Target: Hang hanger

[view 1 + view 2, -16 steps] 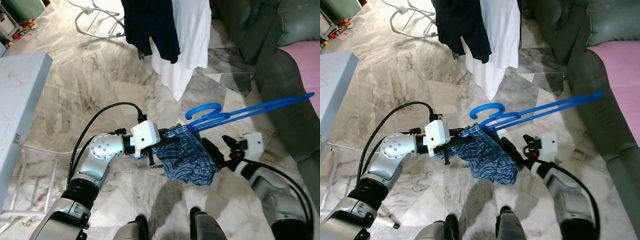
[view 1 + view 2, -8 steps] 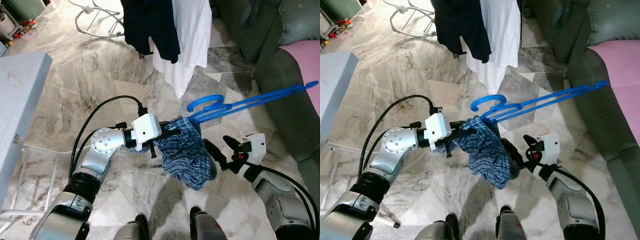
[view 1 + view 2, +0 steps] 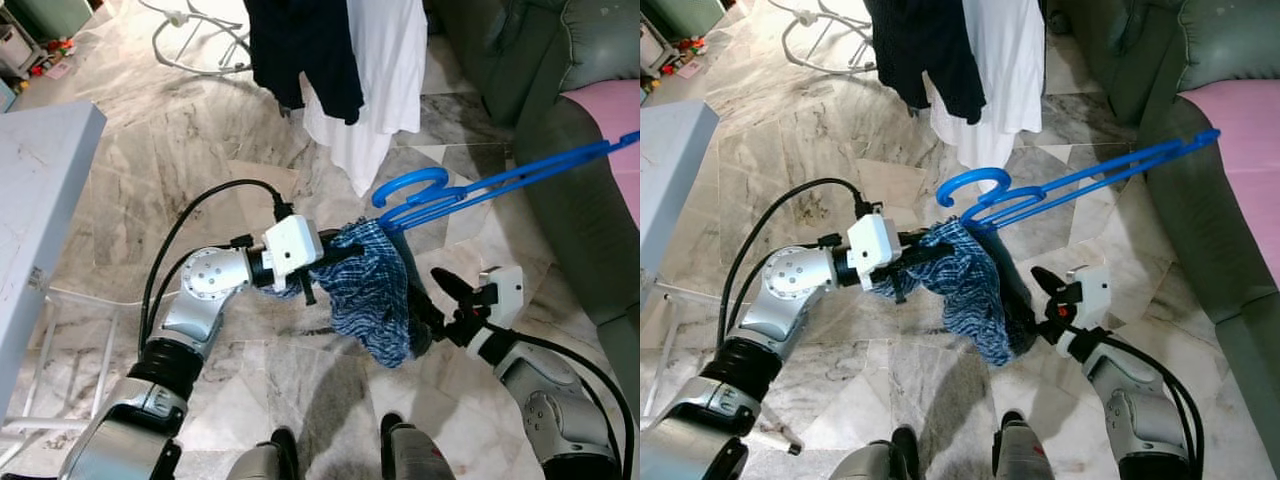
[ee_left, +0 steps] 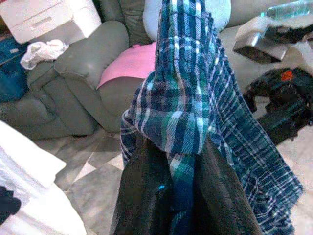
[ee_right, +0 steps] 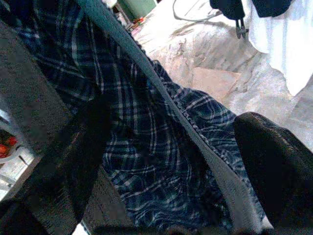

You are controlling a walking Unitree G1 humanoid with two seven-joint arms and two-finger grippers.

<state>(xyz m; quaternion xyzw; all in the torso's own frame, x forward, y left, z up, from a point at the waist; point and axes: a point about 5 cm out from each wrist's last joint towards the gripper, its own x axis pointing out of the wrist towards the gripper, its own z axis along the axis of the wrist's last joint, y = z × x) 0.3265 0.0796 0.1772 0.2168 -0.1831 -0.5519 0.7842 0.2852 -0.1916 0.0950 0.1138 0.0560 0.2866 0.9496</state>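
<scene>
A blue plastic hanger (image 3: 470, 188) is held in the air, its hook (image 3: 408, 184) pointing left and its long arm reaching toward the sofa. A blue plaid cloth (image 3: 372, 295) droops from it near the hook. My left gripper (image 3: 338, 260) is shut on the top of that cloth right under the hook; the left wrist view has the plaid (image 4: 188, 98) bunched between its two fingers (image 4: 142, 196). My right gripper (image 3: 432, 305) is open at the cloth's lower right side. In the right wrist view the plaid and its pale hem (image 5: 161, 142) lie between the spread fingers (image 5: 274, 166).
A dark garment (image 3: 300, 50) and a white one (image 3: 385, 70) hang straight ahead. A green sofa (image 3: 560, 130) with a pink cushion (image 3: 610, 105) is at the right. A white table (image 3: 40, 190) stands at the left, and a white rack foot (image 3: 190, 45) lies on the marble floor beyond.
The left gripper has lifted the hanger and cloth, so the hook sits higher. The cloth now hangs longer and narrower. The right gripper stays by its lower edge.
</scene>
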